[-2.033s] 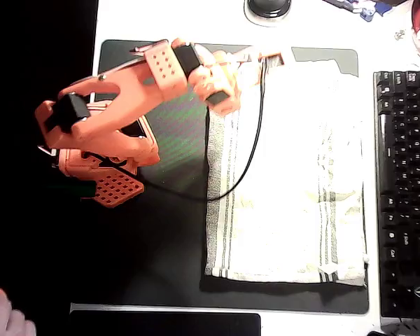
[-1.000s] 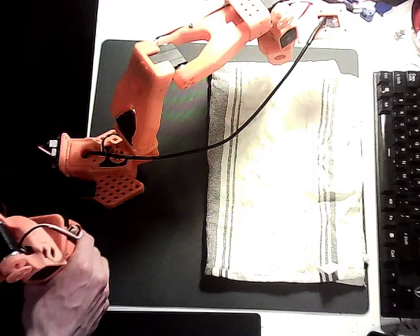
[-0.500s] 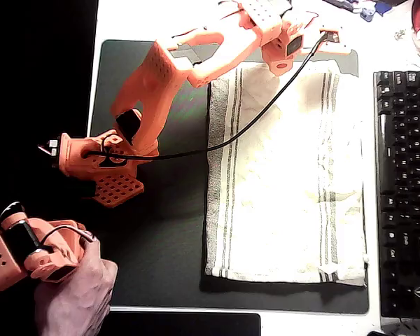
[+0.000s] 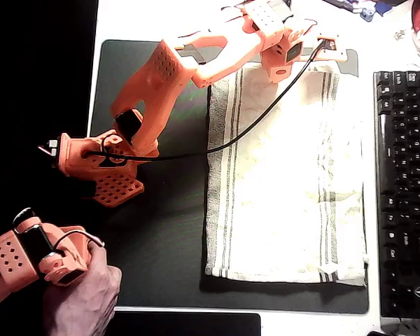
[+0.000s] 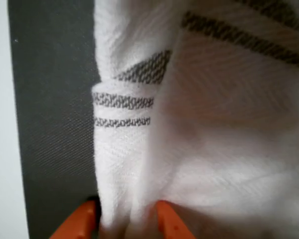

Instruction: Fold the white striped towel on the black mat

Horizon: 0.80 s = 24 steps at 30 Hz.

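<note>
Grasp stage of the fold: the gripper point(image 5: 124, 219), at the top of the overhead view, has its orange fingers point(image 5: 77, 224) pinched on a bunched top-edge corner of the towel point(image 4: 287, 175). The towel lies flat on the right half of the mat point(image 4: 161, 231), long axis top to bottom, stripes along it. Judged next: lift and carry this edge toward the bottom edge.

One white striped towel point(image 4: 287, 175) lies on one black mat point(image 4: 161, 231). One orange robot arm point(image 4: 168, 77) with a single gripper point(image 5: 125, 219) reaches over it, beside one black keyboard point(image 4: 404, 189) at the overhead view's right edge.
</note>
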Each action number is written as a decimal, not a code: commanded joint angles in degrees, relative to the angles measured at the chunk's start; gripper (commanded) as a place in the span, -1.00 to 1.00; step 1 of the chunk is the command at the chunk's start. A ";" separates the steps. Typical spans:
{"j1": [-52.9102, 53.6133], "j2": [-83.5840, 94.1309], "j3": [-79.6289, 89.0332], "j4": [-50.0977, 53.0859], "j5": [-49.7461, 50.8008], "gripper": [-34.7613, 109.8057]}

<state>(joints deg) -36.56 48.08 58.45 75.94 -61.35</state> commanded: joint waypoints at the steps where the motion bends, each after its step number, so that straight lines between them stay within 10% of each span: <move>1: -0.53 0.70 0.62 -0.53 -0.88 -0.38; 24: -0.44 14.77 6.77 0.44 -2.29 -0.52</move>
<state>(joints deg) -36.30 56.43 64.16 75.85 -62.31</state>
